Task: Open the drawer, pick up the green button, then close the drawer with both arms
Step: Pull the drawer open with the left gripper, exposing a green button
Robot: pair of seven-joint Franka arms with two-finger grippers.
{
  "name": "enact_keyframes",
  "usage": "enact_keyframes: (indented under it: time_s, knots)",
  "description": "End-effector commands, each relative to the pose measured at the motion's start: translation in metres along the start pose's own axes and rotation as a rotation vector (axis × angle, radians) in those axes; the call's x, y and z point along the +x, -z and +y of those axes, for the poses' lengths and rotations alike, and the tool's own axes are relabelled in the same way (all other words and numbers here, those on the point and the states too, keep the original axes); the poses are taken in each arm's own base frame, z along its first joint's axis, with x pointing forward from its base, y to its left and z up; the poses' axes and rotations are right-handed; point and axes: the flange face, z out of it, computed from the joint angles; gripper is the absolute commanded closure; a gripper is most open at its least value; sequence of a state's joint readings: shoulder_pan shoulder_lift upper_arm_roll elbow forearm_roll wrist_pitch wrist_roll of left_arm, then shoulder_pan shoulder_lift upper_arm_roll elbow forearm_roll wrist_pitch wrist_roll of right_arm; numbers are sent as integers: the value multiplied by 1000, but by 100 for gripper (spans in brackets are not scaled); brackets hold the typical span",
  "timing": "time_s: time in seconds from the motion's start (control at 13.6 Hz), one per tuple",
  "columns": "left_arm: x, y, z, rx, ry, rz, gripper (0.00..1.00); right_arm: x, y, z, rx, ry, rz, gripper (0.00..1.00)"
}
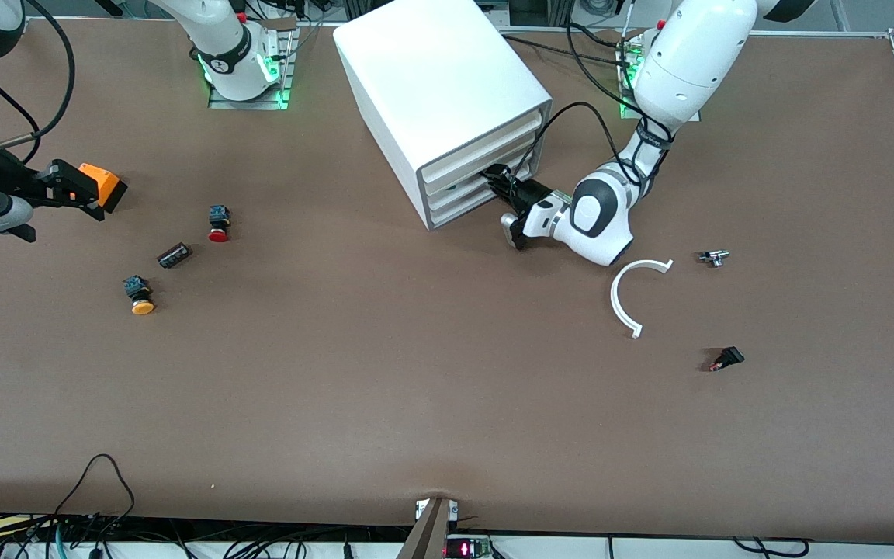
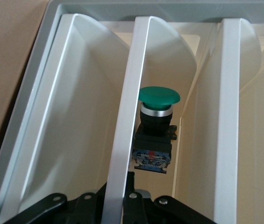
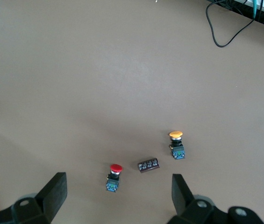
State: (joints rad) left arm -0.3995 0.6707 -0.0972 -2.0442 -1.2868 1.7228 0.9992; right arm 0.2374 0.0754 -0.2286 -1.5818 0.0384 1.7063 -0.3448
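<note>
Nearest the front camera, a tangle of black cables (image 1: 98, 536) runs along the table's lower edge. The brown table (image 1: 385, 404) fills nearly the whole view; both arm bases stand at its upper edge among more wiring.

The white cabinet (image 1: 447, 105) sits near the bases, its drawer fronts angled toward the left arm's end. The left arm (image 1: 672, 85) bends down to it, and the left gripper (image 1: 498, 180) is at the drawer (image 1: 472, 172), whose front stands slightly out from the others. Its fingers are nearly together. The right arm waits at its own end, the right gripper (image 3: 117, 189) spread wide with nothing held, over bare table.

Only the left wrist view shows the button (image 2: 156, 128): it lies inside the drawer, close against the inner face of the drawer front, with a glossy domed green cap, silver collar and black square body.

Only the front view shows the white curved strip (image 1: 627, 299) and two small dark parts near the left arm. The red-capped button (image 1: 219, 223), a dark cylinder (image 1: 174, 255) and the yellow-orange-capped button (image 1: 138, 296) lie toward the right arm's end.
</note>
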Motion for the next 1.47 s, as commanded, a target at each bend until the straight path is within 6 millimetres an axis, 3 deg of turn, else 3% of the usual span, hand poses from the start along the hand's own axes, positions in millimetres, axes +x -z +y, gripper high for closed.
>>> enact_keyframes:
  time_s: [0.0, 0.44, 0.81, 1.32, 1.39]
  knots:
    - [2, 12, 6, -20, 16, 47, 95, 2, 5, 2, 10, -17, 2, 1]
    - [6, 62, 4, -14, 72, 170, 95, 3, 5, 1, 6, -10, 7, 1]
    - [10, 92, 2, 20, 99, 268, 95, 4, 6, 1, 6, -15, 12, 1]
    - [10, 123, -9, 80, 118, 360, 94, 17, -18, 1, 5, 2, -5, 1]
    - [9, 123, -9, 80, 121, 359, 70, 19, -22, -2, 5, -2, -13, 1]
